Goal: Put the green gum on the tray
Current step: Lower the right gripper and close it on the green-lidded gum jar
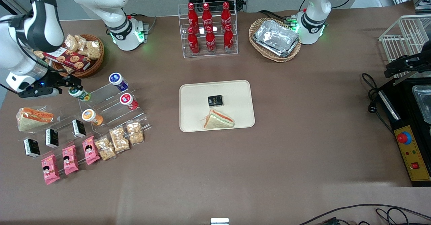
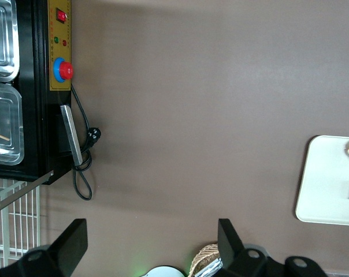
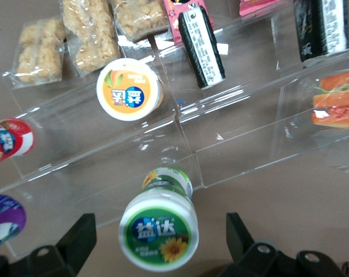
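Note:
The green gum (image 1: 79,94) is a small green bottle with a whitish-green lid, lying on the upper step of a clear stepped rack at the working arm's end of the table. In the right wrist view the green gum (image 3: 158,226) sits between the two black fingers with a gap on each side. My gripper (image 3: 160,234) is open around the lid end and does not touch it; it also shows in the front view (image 1: 71,83). The cream tray (image 1: 195,93) lies at the table's middle and holds a small black box (image 1: 215,100) and a wrapped sandwich (image 1: 218,120).
The rack also holds a blue-lidded bottle (image 1: 117,79), a red-lidded bottle (image 1: 127,100), an orange-lidded bottle (image 1: 90,116), black packs, pink packs and snack bags. A snack basket (image 1: 80,55) stands beside my arm. A cola rack (image 1: 208,29) and foil trays (image 1: 276,38) stand farther from the camera.

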Robot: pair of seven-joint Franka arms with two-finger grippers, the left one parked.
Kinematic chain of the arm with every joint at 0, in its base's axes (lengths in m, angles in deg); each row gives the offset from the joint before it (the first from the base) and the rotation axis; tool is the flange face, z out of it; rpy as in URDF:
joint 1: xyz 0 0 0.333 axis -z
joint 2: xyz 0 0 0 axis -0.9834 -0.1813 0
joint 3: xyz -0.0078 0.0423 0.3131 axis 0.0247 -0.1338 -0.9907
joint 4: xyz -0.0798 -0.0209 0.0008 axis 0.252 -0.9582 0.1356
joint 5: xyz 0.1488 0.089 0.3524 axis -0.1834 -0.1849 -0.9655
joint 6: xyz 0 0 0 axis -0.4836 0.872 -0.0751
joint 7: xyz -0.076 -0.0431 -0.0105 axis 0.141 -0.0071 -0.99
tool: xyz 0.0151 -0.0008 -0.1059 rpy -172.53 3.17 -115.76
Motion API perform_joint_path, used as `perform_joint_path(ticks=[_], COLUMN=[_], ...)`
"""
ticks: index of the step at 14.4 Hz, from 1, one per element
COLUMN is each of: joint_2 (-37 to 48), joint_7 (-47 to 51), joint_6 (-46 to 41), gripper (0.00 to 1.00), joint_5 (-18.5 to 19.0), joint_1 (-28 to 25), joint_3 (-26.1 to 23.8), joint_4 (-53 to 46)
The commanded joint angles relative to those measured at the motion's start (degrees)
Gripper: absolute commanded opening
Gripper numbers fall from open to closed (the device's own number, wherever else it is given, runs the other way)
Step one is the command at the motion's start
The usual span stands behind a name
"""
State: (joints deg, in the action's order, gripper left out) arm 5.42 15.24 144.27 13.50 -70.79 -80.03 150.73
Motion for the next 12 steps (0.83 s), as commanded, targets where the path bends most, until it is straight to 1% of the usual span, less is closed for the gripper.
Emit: perform_joint_path(ticks=[1,2,3,4,5,6,7,9,12], joint_2=[-2.07,-2.25,-2.60,-2.95,-3.04,-2.95,-2.95,-3.13,-4.61], joint_7=[0.01,0.09,0.18,0.18,0.27,0.27,0.27,0.45,0.53], joint_6=[3.66,3.83,3.84,3.75,3.66,3.31,2.87,1.30,-6.42], gripper=[0.98,0.94,0.83,0.70,0.50,0.37,0.30,0.29,0.29], joint_5=[1.20,1.20,1.12,1.11,1.03,1.03,0.94,0.76,0.50], joint_1=[-0.15,-0.15,-0.15,-0.15,-0.15,-0.15,-0.15,-0.33,-0.77], joint_3=[0.08,0.08,0.08,0.08,0.08,0.08,0.08,0.00,0.00], joint_4=[1.58,1.49,1.41,1.23,0.97,0.79,0.35,-2.27,-9.90])
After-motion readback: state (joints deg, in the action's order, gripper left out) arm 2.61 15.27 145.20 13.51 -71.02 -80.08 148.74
